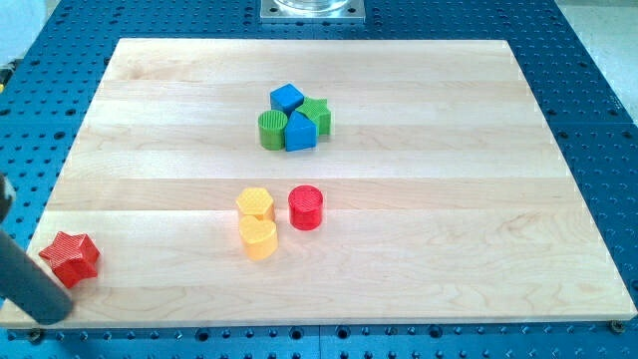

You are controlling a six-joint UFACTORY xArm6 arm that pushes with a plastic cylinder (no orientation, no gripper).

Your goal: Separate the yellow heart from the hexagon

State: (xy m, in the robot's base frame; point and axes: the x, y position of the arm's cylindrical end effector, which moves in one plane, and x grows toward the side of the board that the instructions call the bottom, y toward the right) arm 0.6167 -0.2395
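Wooden board (399, 249) on a blue perforated table (588, 60). Yellow heart (258, 238) sits below board centre, slightly to the view's left, lobes toward the view's top. Yellow hexagon (255, 204) directly above it, toward the view's top; the two touch or nearly so, no clear gap visible. Red cylinder (306, 207) just beside the hexagon on the view's right, a narrow strip of board between them; it stands apart from the heart too, up and to the right of it. Second cluster well apart, toward the view's top: blue cube (287, 98), green star (317, 113), green cylinder (271, 131) and a blue block (301, 132) of house-like shape, all packed tight and touching. Red star (71, 258) alone near the board's bottom-left corner. Dark rod enters from the view's left edge, slanting down; my tip (52, 307) rests at the board's bottom-left, just beside the red star on its lower left, contact uncertain. Tip is well apart from heart and hexagon. No jaws on this rig, so nothing spread or pinched: just the bare rod. Metal base plate (312, 10) at the view's top edge.
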